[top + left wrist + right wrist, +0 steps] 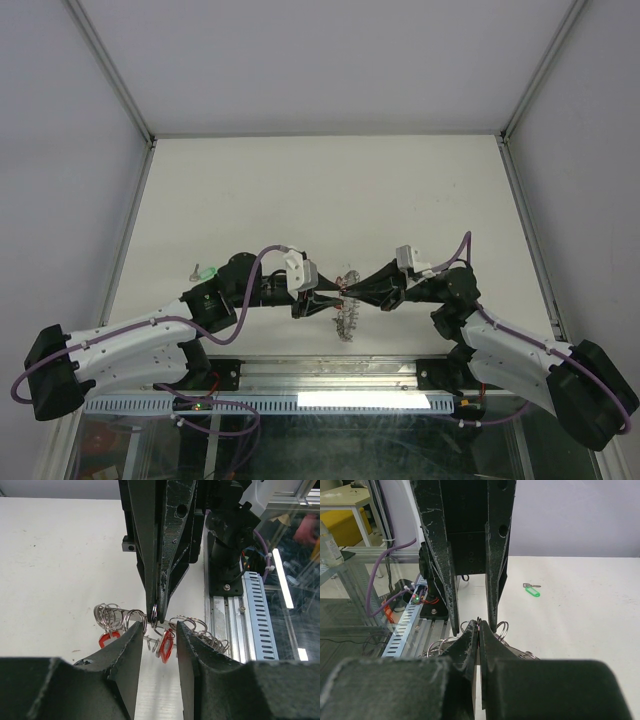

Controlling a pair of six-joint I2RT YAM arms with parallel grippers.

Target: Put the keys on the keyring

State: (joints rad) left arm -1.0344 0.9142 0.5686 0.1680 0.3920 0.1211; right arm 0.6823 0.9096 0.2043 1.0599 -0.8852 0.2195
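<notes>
Right gripper [479, 631] jaws are clamped on the keyring [347, 318]. Left gripper [157, 630] jaws stand apart, a red-headed key [166, 646] between them at the keyring's silvery loops. The green key [205, 271] lies well left of the keyring.

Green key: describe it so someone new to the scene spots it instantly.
On the white table, look left, just beyond the left arm. The green key lies there alone, its head bright green; the keyring, with red tags, sits apart at the near centre.
</notes>
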